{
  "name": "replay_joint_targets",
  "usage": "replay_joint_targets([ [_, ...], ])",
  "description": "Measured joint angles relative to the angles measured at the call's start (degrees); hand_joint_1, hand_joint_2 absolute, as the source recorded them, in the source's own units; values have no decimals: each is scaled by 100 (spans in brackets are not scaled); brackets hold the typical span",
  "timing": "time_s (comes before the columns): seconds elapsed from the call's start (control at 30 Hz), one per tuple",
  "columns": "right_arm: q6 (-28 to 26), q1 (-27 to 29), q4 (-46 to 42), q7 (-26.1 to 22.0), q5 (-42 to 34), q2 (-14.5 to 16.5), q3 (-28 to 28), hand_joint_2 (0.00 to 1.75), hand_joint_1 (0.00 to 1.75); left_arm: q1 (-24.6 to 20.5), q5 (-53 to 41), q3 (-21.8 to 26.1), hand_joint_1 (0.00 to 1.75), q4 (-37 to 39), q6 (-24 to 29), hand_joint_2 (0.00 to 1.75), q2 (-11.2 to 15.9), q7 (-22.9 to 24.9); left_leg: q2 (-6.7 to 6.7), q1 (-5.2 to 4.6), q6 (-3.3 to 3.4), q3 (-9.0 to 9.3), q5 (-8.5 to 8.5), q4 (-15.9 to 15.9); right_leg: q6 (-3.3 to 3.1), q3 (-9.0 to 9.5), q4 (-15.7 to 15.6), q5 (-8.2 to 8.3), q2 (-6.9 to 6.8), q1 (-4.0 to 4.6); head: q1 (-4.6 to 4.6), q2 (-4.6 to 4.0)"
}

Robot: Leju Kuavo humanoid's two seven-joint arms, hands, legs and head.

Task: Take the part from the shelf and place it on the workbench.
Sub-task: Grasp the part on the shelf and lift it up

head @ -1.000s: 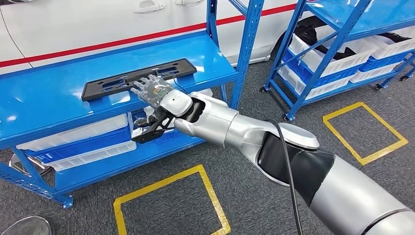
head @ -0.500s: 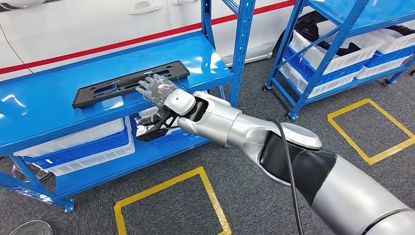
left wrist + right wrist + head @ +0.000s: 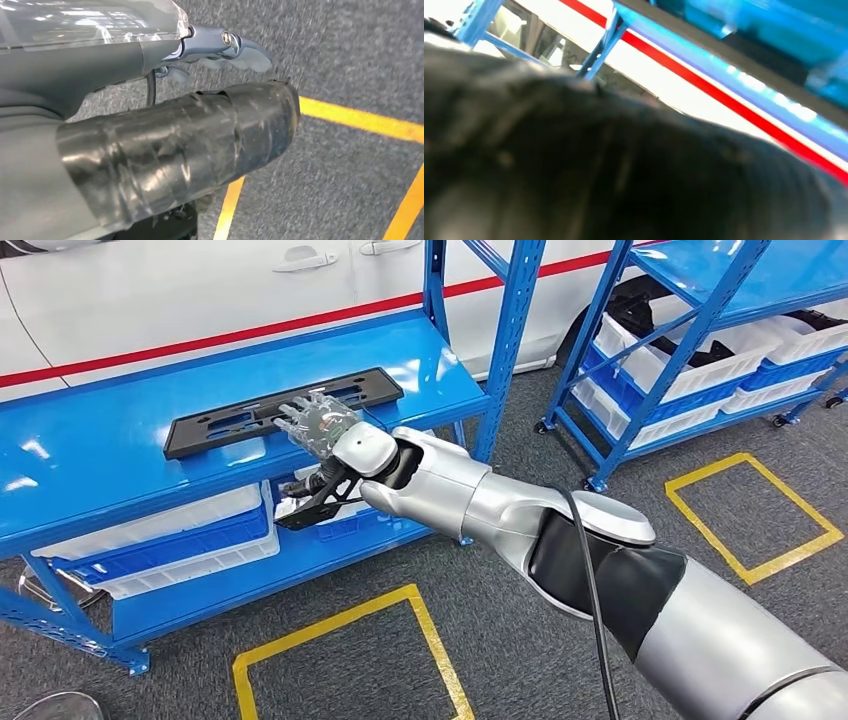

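Observation:
A long flat black part (image 3: 225,422) lies on the top board of the blue shelf (image 3: 90,460) in the head view. My right hand (image 3: 318,423) reaches out from the lower right and rests on the part's right half, its fingers spread over the near edge; I cannot tell whether the thumb is under it. The right wrist view is dark blur with the shelf edge (image 3: 744,55) beyond. In the left wrist view, my left hand (image 3: 165,145) hangs over the grey floor and holds nothing.
White and blue bins (image 3: 150,530) sit on the shelf's lower board. A white car (image 3: 200,290) with a red stripe stands behind. A second blue rack (image 3: 680,330) with bins is at the right. Yellow floor squares (image 3: 320,618) (image 3: 700,467) mark the grey carpet.
The whole picture swung left and then back, so the camera moved. My right hand stays on the same stretch of the part, and the part still lies flat on the shelf.

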Motion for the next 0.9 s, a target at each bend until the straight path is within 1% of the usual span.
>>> replay_joint_targets([
  [0.03,3,17,4,-1,1,-4,1,0,0,-1,0,1,0,0,0,0,-1,0,0,0,5,2,-13,9,14,-154,254,-46,-1,-14,0,0],
  [0.07,5,29,7,-1,1,-7,3,0,0,0,0,1,0,0,0,0,-2,0,-3,1,3,7,-30,25,26,-212,303,23,-3,-29,0,0],
  [0.1,5,32,9,-1,2,-10,4,0,0,3,0,0,0,0,1,0,-5,0,-9,6,-7,13,-55,51,33,-155,124,198,-6,-46,1,0],
  [0.13,5,25,10,-1,5,-13,5,0,0,6,0,-1,0,0,1,0,-8,0,-17,11,-25,19,-90,87,34,-4,-239,433,-13,-61,2,0],
  [0.17,5,14,10,-1,8,-17,6,0,0,8,0,-1,0,0,1,0,-11,0,-25,8,-52,16,-129,130,29,165,-606,599,-19,-64,2,0],
  [0.2,7,6,10,-1,11,-19,7,0,0,7,0,-1,0,0,1,0,-13,1,-32,0,-84,6,-166,179,15,303,-906,702,-21,-61,1,0],
  [0.23,8,3,10,-2,14,-19,9,0,0,5,0,-1,0,0,1,0,-13,1,-35,-9,-116,-6,-189,210,-2,382,-1076,732,-22,-52,-1,0],
  [0.27,10,4,9,-2,15,-17,11,0,0,3,0,-1,0,0,1,0,-13,1,-36,-19,-140,-17,-200,228,-17,402,-1117,700,-19,-40,-2,0],
  [0.3,11,7,9,-3,15,-15,14,0,0,1,0,-1,0,0,1,0,-13,1,-35,-22,-153,-22,-201,235,-30,402,-1131,702,-16,-35,-2,0],
  [0.57,11,10,9,-3,16,-14,15,0,0,1,0,-1,0,0,1,0,-13,2,-34,-20,-159,-20,-198,228,-36,400,-1129,701,-15,-31,-1,0],
  [0.63,10,-2,11,3,20,-21,17,0,0,7,0,-1,0,0,1,0,-19,3,-26,-6,-213,-50,-289,337,-119,452,-1181,705,-13,-44,-2,0],
  [0.67,10,-6,12,2,22,-21,21,0,0,6,0,-1,0,0,1,0,-22,3,-21,2,-252,-222,-464,695,-172,487,-1208,700,-11,-45,-2,0],
  [0.7,13,-6,14,1,23,-21,27,0,0,9,0,-1,0,0,1,0,-25,2,-17,10,-279,-409,-540,1019,-225,536,-1234,685,-7,-41,-3,0],
  [0.73,15,-7,14,-4,23,-17,32,0,0,9,-1,-1,0,0,1,0,-22,2,-17,-7,-244,-433,-460,982,-228,579,-1239,652,0,-18,-2,0],
  [0.77,18,-3,15,-9,22,-14,39,0,0,7,-3,-1,0,0,1,0,-18,3,-18,-29,-196,-433,-357,884,-200,621,-1254,624,4,-2,-2,0],
  [0.8,18,-4,15,-10,22,-14,43,0,0,11,-5,-1,0,0,1,0,-14,4,-16,-37,-127,-267,-127,476,-152,661,-1273,596,7,17,-1,0],
  [0.83,14,-10,15,-12,22,-15,45,0,0,11,-7,-1,0,0,1,0,-10,5,-10,-44,-66,-75,9,88,-99,680,-1266,562,6,24,0,0],
  [0.87,11,-15,15,-14,22,-17,48,0,0,10,-9,-1,0,0,1,0,-10,7,-5,-31,-38,-37,22,26,-56,646,-1182,498,1,21,1,0],
  [0.9,9,-23,15,-13,22,-19,48,0,0,9,-10,-1,0,0,1,0,-10,8,3,-15,-15,-2,36,-22,-35,550,-973,381,-1,22,1,0],
])
